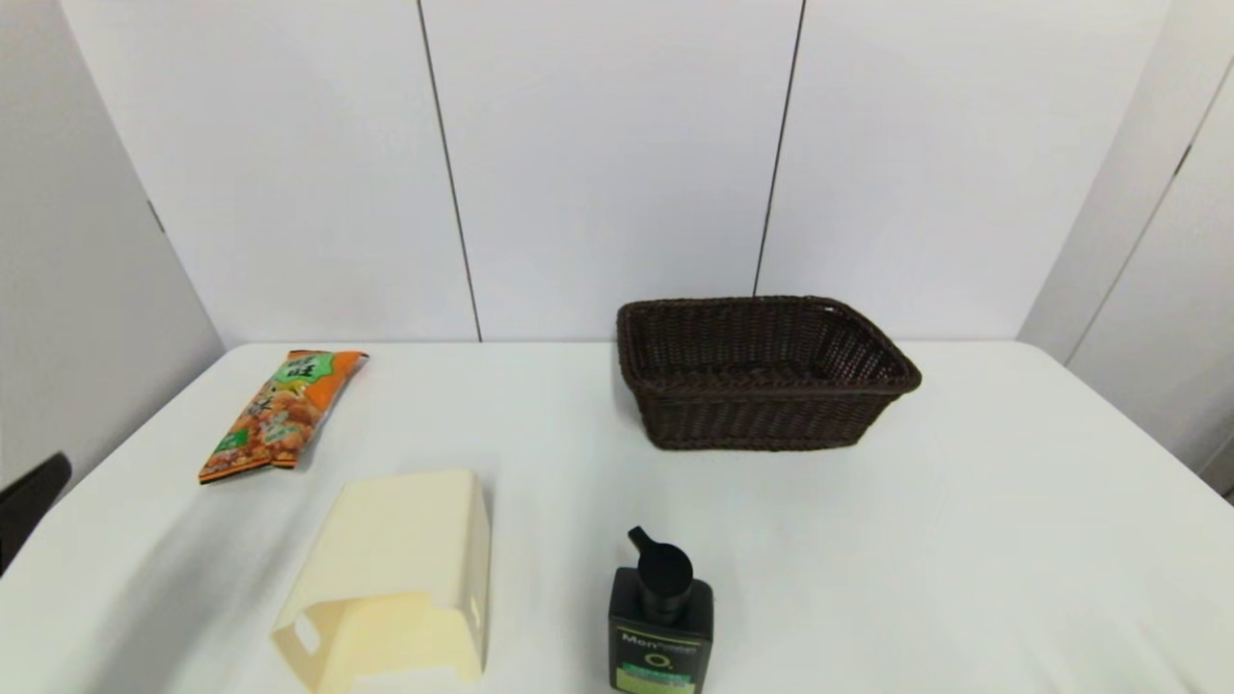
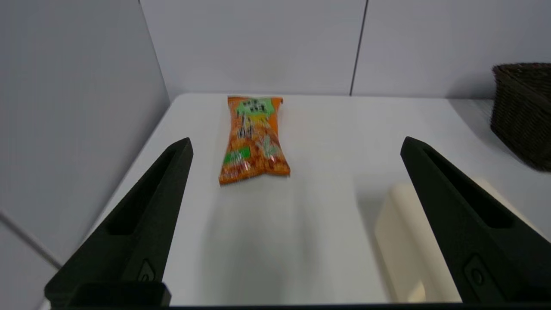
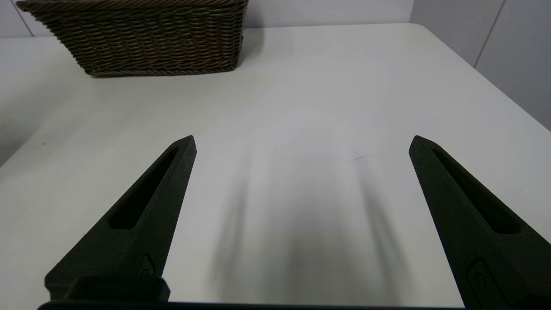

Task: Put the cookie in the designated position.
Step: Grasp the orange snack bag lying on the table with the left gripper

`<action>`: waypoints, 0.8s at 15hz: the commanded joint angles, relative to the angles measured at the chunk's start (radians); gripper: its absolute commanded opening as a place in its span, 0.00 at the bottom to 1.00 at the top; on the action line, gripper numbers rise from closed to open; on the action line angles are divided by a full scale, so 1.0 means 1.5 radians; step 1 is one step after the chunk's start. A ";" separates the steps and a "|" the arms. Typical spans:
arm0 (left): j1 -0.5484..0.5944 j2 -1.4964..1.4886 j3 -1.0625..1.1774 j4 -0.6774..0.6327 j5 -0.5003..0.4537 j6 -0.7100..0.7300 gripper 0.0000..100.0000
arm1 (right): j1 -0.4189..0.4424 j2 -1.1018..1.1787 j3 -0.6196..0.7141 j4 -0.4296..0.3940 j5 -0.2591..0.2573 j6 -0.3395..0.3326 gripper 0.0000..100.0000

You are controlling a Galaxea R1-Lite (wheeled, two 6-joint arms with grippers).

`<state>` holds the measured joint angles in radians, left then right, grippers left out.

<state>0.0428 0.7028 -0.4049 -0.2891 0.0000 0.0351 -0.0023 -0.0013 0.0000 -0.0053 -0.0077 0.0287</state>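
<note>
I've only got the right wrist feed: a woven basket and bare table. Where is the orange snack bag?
Observer: The orange snack bag lies flat at the far left of the table, well apart from the basket.
Operator: Is the left gripper on it?
Observer: No. The left gripper is open, short of the bag, holding nothing.
Operator: Anything else near it?
Observer: A cream plastic box lies on its side, nearer the robot.

Each claw (image 2: 297, 144) has two long matte-black tapered fingers (image 3: 142, 215) (slotted, a small screw near the base)
</note>
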 commanded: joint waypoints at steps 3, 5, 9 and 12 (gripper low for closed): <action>0.001 0.518 -0.454 0.159 -0.001 0.083 1.00 | 0.000 0.000 0.001 -0.001 0.000 -0.001 1.00; 0.001 0.610 -0.542 0.222 -0.001 0.080 1.00 | 0.000 0.000 0.001 -0.001 0.000 0.000 1.00; 0.004 0.760 -0.668 0.348 -0.003 0.080 1.00 | 0.000 0.000 0.001 -0.001 0.000 -0.001 1.00; 0.029 0.814 -0.733 0.482 -0.006 0.080 1.00 | 0.000 0.000 0.001 -0.001 0.000 0.000 1.00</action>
<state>0.0553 1.7934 -1.4191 0.2774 -0.0057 0.1528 -0.0032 -0.0013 0.0000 -0.0053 -0.0072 0.0279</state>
